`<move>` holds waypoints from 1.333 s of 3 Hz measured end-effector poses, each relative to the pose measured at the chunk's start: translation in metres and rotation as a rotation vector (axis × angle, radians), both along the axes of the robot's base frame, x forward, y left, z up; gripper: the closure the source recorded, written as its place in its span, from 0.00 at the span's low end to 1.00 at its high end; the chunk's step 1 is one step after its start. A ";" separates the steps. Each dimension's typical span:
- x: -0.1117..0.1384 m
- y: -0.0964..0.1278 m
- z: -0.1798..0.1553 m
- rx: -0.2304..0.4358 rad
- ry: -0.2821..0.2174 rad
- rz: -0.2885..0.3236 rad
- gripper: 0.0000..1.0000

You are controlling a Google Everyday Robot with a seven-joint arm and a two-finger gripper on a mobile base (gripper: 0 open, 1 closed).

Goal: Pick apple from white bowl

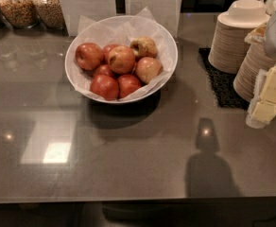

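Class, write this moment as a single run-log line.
stage: pre-grasp | gripper: right edge, by stacked bowls, clear of white bowl | apple: topmost in white bowl, untouched

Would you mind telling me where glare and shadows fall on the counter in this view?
Camera view: a bright square reflection sits front left on the glossy counter, plus two small light spots; the white bowl throws a dark shadow forward; a dark silhouette lies front right; the gripper, at the right edge beside the stacked beige bowls, is brightly lit.
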State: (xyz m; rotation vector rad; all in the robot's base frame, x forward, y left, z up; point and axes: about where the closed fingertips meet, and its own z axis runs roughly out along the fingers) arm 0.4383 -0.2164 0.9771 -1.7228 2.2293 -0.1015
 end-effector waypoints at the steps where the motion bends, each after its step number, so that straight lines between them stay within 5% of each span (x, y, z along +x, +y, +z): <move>1: 0.002 0.001 0.001 0.002 -0.005 0.004 0.00; 2: 0.032 0.010 -0.001 0.041 -0.003 0.078 0.00; 4: 0.131 0.072 -0.032 0.147 0.043 0.299 0.00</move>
